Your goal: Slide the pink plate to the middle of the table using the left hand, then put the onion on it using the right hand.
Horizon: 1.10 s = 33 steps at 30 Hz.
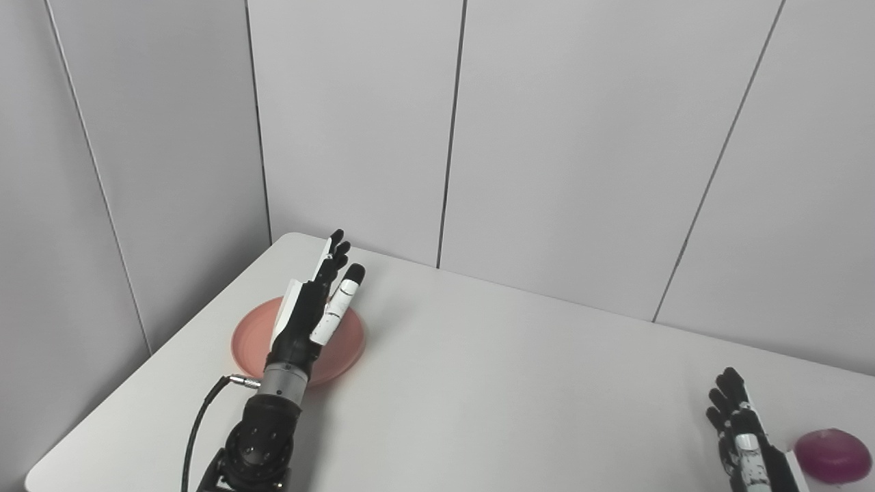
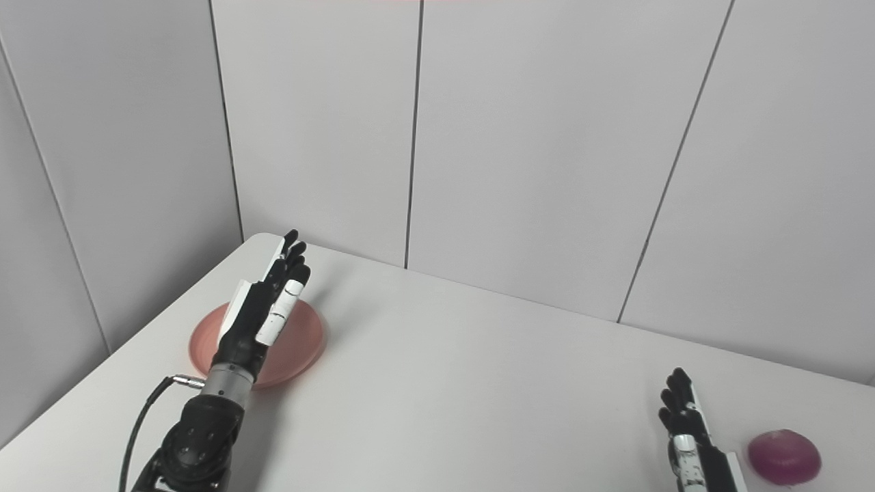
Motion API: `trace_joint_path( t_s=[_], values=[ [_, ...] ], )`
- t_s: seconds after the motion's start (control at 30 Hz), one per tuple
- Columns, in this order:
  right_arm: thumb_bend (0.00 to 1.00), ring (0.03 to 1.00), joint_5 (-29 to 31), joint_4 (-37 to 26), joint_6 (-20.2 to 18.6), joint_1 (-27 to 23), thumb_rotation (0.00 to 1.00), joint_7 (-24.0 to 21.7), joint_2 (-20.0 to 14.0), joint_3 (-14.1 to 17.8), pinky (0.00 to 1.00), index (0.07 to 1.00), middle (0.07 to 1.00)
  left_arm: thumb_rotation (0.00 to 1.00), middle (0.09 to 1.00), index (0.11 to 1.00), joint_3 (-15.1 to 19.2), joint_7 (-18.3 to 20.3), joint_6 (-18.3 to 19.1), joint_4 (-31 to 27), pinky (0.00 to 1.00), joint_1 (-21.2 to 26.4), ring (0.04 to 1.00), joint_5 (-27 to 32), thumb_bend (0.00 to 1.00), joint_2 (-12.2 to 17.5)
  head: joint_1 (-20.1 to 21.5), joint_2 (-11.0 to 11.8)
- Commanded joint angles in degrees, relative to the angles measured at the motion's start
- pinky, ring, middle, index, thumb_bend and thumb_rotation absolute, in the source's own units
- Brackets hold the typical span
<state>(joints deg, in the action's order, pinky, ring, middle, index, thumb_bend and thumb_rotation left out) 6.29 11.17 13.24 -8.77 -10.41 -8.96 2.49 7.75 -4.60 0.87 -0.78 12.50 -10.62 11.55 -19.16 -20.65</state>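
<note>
The round pink plate (image 1: 345, 342) lies on the white table (image 1: 492, 383) near its far left corner. The black-and-white left hand (image 1: 311, 307) sits over the plate. The purple onion (image 2: 784, 456) lies at the near right, just right of the right hand (image 2: 687, 430).

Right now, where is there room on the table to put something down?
The biggest bare patch is the middle of the table, between the pink plate on the left and the right hand. The strip along the back wall is bare too. It is crowded at the left, where the left hand stretches over the plate, and at the right, where the onion sits beside the right hand.
</note>
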Motion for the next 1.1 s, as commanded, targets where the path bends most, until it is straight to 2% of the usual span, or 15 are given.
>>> trace_joint_path(
  t_s=[0.0,0.2,0.33,0.5,0.63,0.93,1.07],
  values=[
    [0.60,1.000,1.1,4.5,1.9,3.2,0.92,-0.7,0.2,0.2,1.00,1.000,1.000,1.00,0.972,0.970,0.5,-1.2,-1.4,-0.5,0.99,3.6,0.970,-1.1,0.68,1.9,0.0,-0.1],
    [0.58,1.000,0.9,4.9,2.3,3.1,0.92,-0.4,0.1,0.0,1.00,1.000,1.000,1.00,0.965,0.968,1.0,-1.2,1.6,1.5,0.97,6.3,0.969,-3.8,0.67,5.6,0.2,-0.1],
    [0.58,1.000,1.2,4.6,1.9,3.3,0.91,-0.8,0.3,-0.2,1.00,1.000,1.000,1.00,0.969,0.979,2.3,-0.4,2.4,4.7,0.97,8.7,0.973,-2.7,0.72,9.1,0.1,-0.3],
    [0.59,1.000,1.4,5.2,2.7,3.2,0.91,-1.0,0.2,-0.2,1.00,1.000,1.000,1.00,0.960,0.961,2.6,0.6,-0.1,10.4,0.97,10.5,0.968,-1.3,0.72,12.5,-0.1,-0.3],
    [0.59,1.000,1.2,4.7,2.5,3.3,0.91,-0.8,0.1,-0.3,1.00,1.000,1.000,1.00,0.940,0.941,2.7,1.2,-0.7,12.7,0.95,11.0,0.945,-0.4,0.71,14.0,-0.1,-0.3],
    [0.61,1.000,1.3,4.7,2.1,3.3,0.91,-0.8,-0.2,-0.3,1.00,1.000,1.000,1.00,0.931,0.927,3.7,4.3,2.4,14.9,0.97,11.0,0.928,1.9,0.75,16.6,-0.7,-0.1],
    [0.60,1.000,2.2,5.0,1.7,3.2,0.91,-1.2,-0.3,-0.1,1.00,1.000,1.000,1.00,0.925,0.922,4.3,6.1,-0.7,18.4,0.96,11.3,0.920,5.3,0.74,17.7,-0.8,-0.1]
  ],
)
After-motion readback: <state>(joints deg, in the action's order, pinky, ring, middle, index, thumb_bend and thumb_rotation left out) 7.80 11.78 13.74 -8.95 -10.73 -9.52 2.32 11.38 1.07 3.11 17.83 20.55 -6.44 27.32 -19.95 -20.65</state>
